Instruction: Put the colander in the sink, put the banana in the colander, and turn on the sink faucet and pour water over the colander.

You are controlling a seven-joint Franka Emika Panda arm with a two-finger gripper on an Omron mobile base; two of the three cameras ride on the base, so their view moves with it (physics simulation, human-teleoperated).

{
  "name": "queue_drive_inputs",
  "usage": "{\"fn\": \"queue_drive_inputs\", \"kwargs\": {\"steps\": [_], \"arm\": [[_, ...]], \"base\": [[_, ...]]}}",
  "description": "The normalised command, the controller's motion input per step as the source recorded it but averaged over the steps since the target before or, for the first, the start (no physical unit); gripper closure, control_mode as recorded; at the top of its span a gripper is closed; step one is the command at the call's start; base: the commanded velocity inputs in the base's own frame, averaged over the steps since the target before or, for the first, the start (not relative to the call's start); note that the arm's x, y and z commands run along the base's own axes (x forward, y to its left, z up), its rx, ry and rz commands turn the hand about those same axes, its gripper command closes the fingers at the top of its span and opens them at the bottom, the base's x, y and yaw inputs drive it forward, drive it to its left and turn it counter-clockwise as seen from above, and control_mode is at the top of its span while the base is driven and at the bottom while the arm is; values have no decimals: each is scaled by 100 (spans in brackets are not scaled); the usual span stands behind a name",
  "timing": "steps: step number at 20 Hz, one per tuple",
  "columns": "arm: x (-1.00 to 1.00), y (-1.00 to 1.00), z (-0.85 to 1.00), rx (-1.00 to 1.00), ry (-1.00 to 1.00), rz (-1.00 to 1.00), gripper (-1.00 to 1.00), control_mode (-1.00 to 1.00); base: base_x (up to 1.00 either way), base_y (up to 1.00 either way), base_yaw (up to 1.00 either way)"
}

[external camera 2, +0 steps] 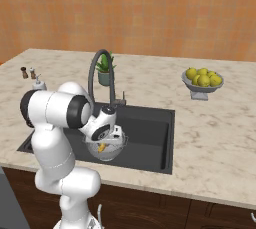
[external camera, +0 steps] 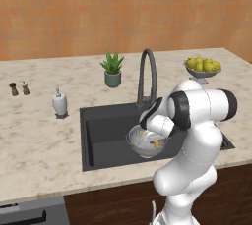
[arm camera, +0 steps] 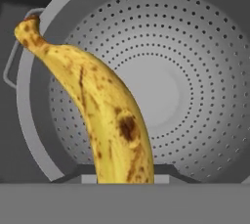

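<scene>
The grey perforated colander (arm camera: 195, 96) sits in the dark sink (external camera: 106, 135), near its front. My gripper (external camera: 150, 136) hangs just above the colander's bowl, shut on the spotted yellow banana (arm camera: 107, 120). In the hand view the banana rises from between the fingers and curves up to the left over the colander's rim; the fingertips themselves are mostly hidden behind it. From the right base the banana (external camera 2: 101, 147) shows as a yellow spot inside the colander (external camera 2: 105, 152) under the hand. The arched faucet (external camera: 147, 71) stands behind the sink; no water is visible.
Behind the sink is a potted plant (external camera: 112, 78). A white soap dispenser (external camera: 59, 103) stands to the left, with two small shakers (external camera: 19, 89) further left. A footed bowl of round yellow-green fruit (external camera: 202, 69) is at the back right.
</scene>
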Motion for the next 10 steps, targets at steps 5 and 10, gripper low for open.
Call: {"fn": "queue_drive_inputs", "kwargs": {"steps": [5, 10], "arm": [[8, -2, 0, -2, 8, 0, -100, -100], [3, -8, 0, 0, 6, 0, -100, -100]], "base": [[0, 0, 0], [0, 0, 0]]}}
